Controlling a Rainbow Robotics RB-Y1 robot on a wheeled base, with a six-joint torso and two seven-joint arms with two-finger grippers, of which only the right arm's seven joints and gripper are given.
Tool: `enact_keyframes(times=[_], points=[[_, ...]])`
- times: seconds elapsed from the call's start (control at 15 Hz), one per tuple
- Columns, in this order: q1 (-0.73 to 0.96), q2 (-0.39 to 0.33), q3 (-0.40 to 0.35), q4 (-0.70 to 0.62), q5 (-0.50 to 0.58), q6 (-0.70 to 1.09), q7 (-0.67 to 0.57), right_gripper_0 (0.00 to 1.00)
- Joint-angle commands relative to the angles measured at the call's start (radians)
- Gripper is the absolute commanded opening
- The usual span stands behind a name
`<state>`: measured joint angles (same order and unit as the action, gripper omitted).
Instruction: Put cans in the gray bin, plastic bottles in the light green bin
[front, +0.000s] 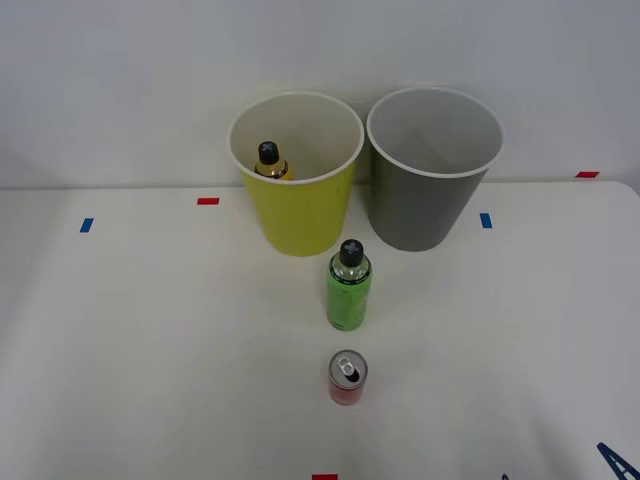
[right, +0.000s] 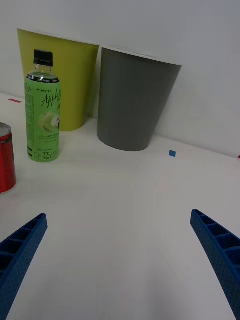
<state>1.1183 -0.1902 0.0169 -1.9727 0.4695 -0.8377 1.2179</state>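
A white table (front: 150, 350) spreads ahead of the pincer, dotted with tape marks: a blue one (front: 486, 220) up ahead, another blue (front: 86, 225) far across, red ones (front: 208, 201) beyond. A pale wall (front: 120, 80) backs it all.

Ahead and left of the pincer (right: 118, 215) stands the can (right: 5, 157), with the tall bottle (right: 43, 107) behind it. Farther ahead, the left bin (right: 75, 75), holding a second bottle (front: 270, 160), stands beside the right bin (right: 132, 100).
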Motion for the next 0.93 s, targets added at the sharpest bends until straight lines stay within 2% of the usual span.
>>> enact_keyframes(times=[0.07,0.93], points=[[0.0,0.0,0.0,0.0,0.0,0.0,0.0,1.0],[0.0,0.0,0.0,0.0,0.0,0.0,0.0,1.0]])
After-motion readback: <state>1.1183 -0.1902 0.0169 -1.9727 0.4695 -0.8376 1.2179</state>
